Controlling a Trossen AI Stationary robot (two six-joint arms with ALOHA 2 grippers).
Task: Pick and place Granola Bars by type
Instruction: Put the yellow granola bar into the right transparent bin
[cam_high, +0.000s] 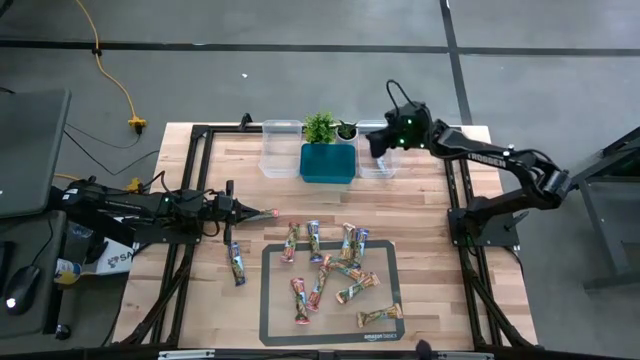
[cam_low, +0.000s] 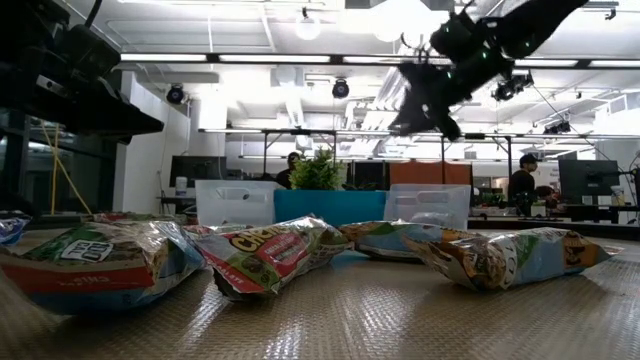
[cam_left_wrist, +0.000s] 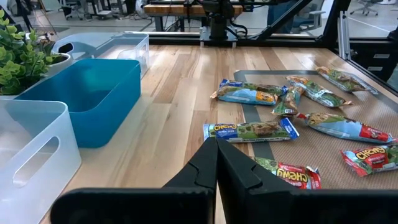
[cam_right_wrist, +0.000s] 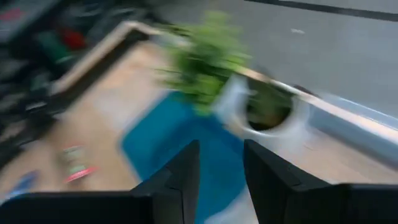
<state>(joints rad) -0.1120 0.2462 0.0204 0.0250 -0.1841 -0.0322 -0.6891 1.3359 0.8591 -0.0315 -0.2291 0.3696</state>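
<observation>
**Op:** Gripper status?

**Arm:** My right gripper (cam_high: 380, 143) sits in the upper middle of the high view, above the right-hand clear bin (cam_high: 377, 160), beside the small white pot (cam_high: 347, 131). My fingers (cam_right_wrist: 180, 180) stand partly apart, nothing between them, touching nothing. That wrist view is blurred; it shows the green plant (cam_right_wrist: 202, 59), the pot and the blue bin (cam_right_wrist: 180, 149).

**Op:** Left?

**Arm:** My left gripper (cam_high: 270, 213) is pressed together, empty, low over bare wood at centre left, tips pointing toward frame right. One bar (cam_left_wrist: 250, 129) lies just ahead of the tips, crosswise to them.

**Op:** Bars?

**Arm:** The granola bars (cam_high: 335, 270) are in the lower middle of the high view. Most are scattered on the grey mat (cam_high: 275, 300), some overlapping. Long axes are mixed: the ones along the mat's top edge run roughly up-down in frame, the mid-mat ones run diagonal, and the one at the mat's lower right (cam_high: 380, 317) lies nearly left-right. One stray (cam_high: 237, 263) lies off the mat to its left, on the table (cam_high: 190, 160), long axis about up-down. Whether any bar is inside the bins I can't tell.

**Op:** Bins?

**Arm:** Three in a row at top centre: clear bin (cam_high: 281, 148), blue bin, clear bin. The plant stands just behind the blue one.
</observation>
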